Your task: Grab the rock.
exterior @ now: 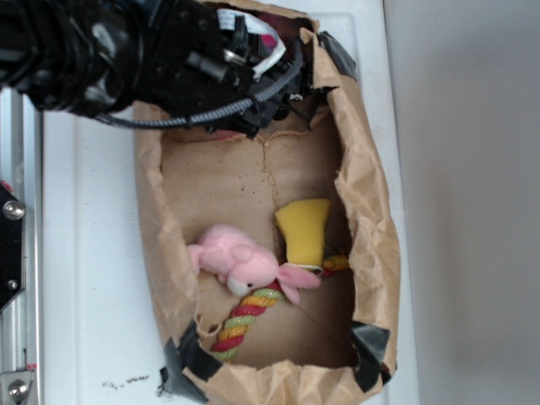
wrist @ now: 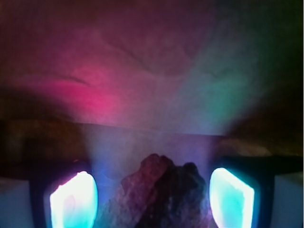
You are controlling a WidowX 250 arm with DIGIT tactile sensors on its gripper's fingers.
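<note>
The rock (wrist: pixel 164 192), a dark brown rough lump, fills the bottom middle of the wrist view, lying on the brown paper floor. My gripper (wrist: pixel 153 199) straddles it with the jaws apart. The left glowing pad (wrist: pixel 73 202) shows a clear gap to the rock, while the right pad (wrist: pixel 232 197) is very close to its edge. In the exterior view the black arm (exterior: pixel 152 51) reaches over the far end of the paper-lined box (exterior: pixel 156 236), and it hides both the rock and the fingers there.
A pink plush toy (exterior: pixel 240 263), a yellow sponge wedge (exterior: pixel 305 229) and a coloured rope toy (exterior: pixel 245 321) lie at the box's near end. Crumpled paper walls ring the box, and one rises close ahead of the gripper (wrist: pixel 152 61).
</note>
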